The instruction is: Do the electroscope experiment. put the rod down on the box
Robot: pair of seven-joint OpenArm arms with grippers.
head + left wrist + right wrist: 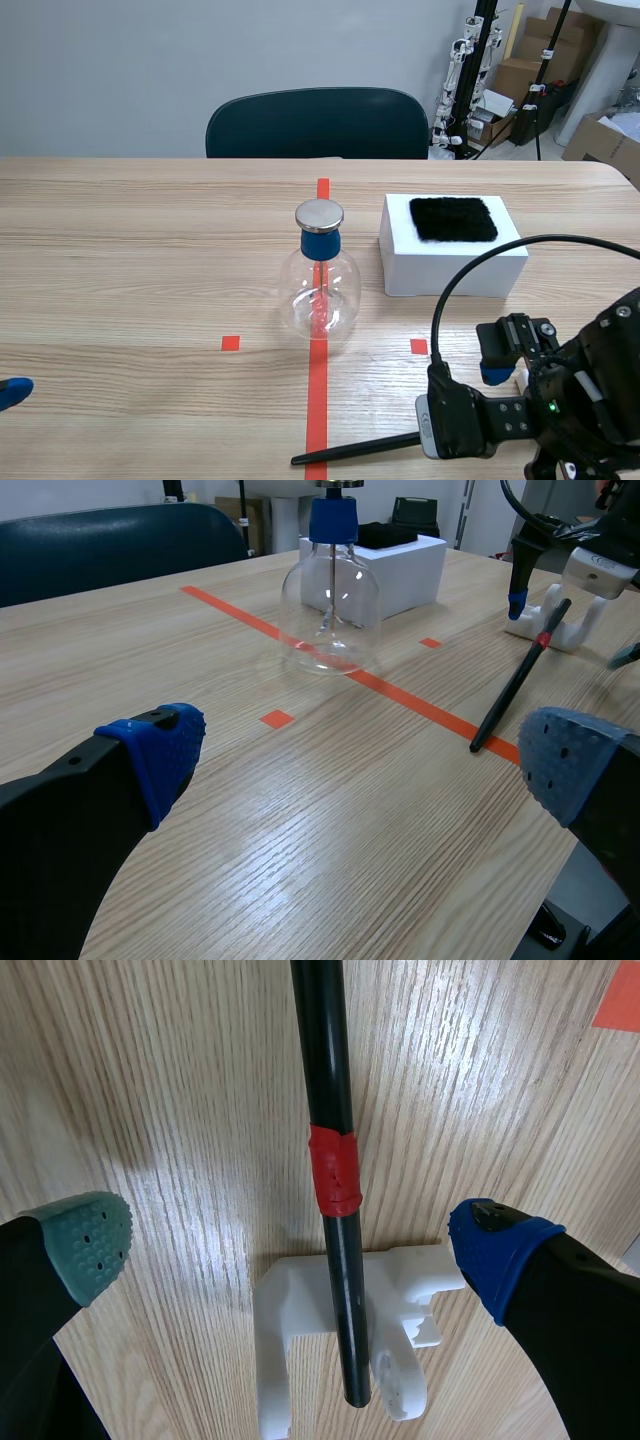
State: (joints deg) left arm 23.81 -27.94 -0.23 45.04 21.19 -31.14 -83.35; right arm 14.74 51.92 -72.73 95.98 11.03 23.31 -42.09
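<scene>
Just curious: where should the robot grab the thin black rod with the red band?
Probably at the red tape band of the thin black rod, from above: a white plastic cradle props it up, and the open right gripper straddles it.

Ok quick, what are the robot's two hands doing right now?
Left gripper: open, empty.
Right gripper: open, with the black rod between its fingers, not gripped.

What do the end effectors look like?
Both are black and thick-fingered. The left end effector has blue dotted pads; the right end effector has one grey-green pad and one blue pad. A black cable loops from the right arm.
</scene>
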